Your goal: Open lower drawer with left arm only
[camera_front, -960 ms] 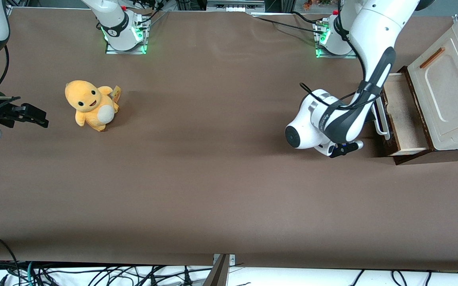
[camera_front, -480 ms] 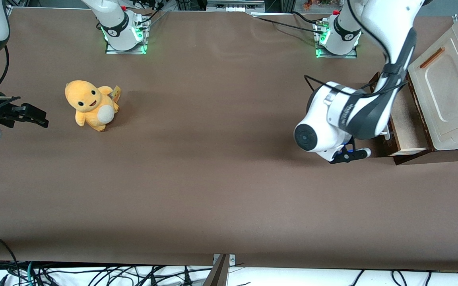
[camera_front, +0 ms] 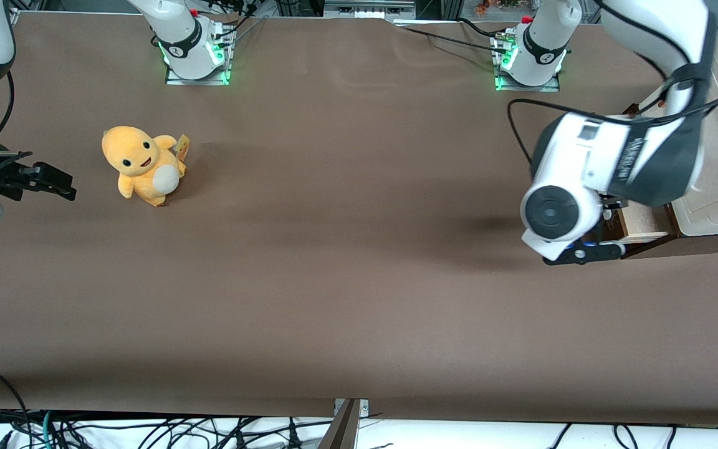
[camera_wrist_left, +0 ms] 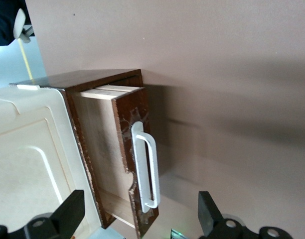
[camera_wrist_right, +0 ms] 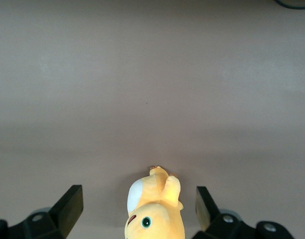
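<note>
With the drawer [camera_wrist_left: 112, 159] already pulled out of its cabinet [camera_wrist_left: 77, 87] at the working arm's end of the tabletop [camera_front: 334, 280], its 1 visible pale compartment empty, the gripper [camera_wrist_left: 137, 221], spread wide and holding nothing, should lift straight clear of the handle [camera_wrist_left: 145, 172].

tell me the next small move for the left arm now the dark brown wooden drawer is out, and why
Probably keep lifting away from the cabinet. The dark brown wooden lower drawer with the long white bar handle already stands pulled out, its pale wood inside showing. The left arm's black two-finger gripper is open, holds nothing and hangs above the handle, clear of it. Nothing seems left to pull.
</note>
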You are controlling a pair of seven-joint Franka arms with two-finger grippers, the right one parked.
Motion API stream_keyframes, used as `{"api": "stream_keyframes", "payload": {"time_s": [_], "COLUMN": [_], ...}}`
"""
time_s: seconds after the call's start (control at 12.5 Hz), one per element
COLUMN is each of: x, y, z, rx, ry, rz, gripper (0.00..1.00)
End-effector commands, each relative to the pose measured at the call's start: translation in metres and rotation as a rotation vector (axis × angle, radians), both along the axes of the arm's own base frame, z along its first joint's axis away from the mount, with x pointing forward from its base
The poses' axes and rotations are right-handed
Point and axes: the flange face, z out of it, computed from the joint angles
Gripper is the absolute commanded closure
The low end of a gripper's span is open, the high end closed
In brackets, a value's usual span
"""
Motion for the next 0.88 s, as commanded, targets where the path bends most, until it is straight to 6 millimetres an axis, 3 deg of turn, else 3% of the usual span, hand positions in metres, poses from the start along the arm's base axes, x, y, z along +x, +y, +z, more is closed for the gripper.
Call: {"api": "stream_keyframes", "payload": {"time_s": [0.0,0.4,0.8], "x": [0.008,0.021,0.028], "y": [0.030,0.084,0.126], "z": [0.037,0.077,0.092], "rx": [-0.117,-0.325,-0.444], "ry": [0.008,-0.027,-0.081], "rz": [-0.013,-0.008,-0.044], "gripper": [0.00,0.00,0.00]}}
